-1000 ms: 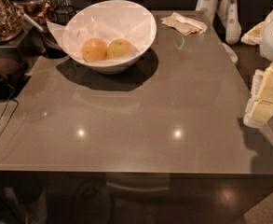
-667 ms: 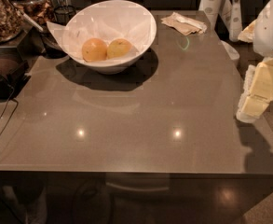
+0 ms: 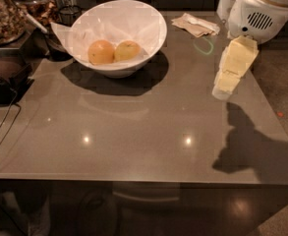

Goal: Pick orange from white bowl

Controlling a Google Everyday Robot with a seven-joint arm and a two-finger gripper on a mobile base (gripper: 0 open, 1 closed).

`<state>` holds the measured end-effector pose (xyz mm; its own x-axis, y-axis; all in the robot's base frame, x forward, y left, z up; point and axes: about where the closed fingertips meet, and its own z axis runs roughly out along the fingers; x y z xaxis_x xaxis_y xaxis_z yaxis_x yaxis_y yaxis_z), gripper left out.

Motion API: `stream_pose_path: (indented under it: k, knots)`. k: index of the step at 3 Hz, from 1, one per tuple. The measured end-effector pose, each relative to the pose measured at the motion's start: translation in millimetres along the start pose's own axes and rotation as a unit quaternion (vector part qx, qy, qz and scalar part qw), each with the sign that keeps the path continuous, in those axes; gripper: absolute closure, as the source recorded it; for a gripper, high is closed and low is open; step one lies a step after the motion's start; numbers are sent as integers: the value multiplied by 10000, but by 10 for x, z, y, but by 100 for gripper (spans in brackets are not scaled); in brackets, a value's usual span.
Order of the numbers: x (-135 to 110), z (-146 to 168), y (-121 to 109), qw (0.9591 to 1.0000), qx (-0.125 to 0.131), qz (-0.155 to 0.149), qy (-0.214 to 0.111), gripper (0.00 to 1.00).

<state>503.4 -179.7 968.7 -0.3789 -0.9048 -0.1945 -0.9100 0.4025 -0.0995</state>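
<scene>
The white bowl [image 3: 153, 26] stands at the back left of the grey table, lined with white paper. Two round fruits lie side by side in it. The orange [image 3: 128, 50] is the paler, yellowish one on the right. A deeper orange fruit [image 3: 100, 52] touches it on the left. My gripper [image 3: 223, 88], cream-coloured, hangs from the white arm [image 3: 259, 11] at the right. It is above the table, well to the right of the bowl and apart from it, pointing down and to the left. It holds nothing that I can see.
A crumpled paper napkin [image 3: 196, 24] lies behind the gripper at the back. A black appliance [image 3: 3, 77] with a cable and jars [image 3: 3, 14] stand at the left edge. The table's right edge [image 3: 269, 112] borders the floor.
The arm and gripper have moved left and further in over the table, closer to the bowl. The bowl and both fruits have not moved.
</scene>
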Motion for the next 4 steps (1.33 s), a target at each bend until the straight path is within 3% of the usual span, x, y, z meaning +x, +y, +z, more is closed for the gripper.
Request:
stream_pose_path:
  k: [1, 3, 4]
  knots:
    - [-287, 223, -140, 9997, -228, 38, 22, 0]
    - [-472, 205, -292, 9992, 35, 14, -403, 0]
    - [-764, 130, -475, 9981, 185, -67, -579, 0]
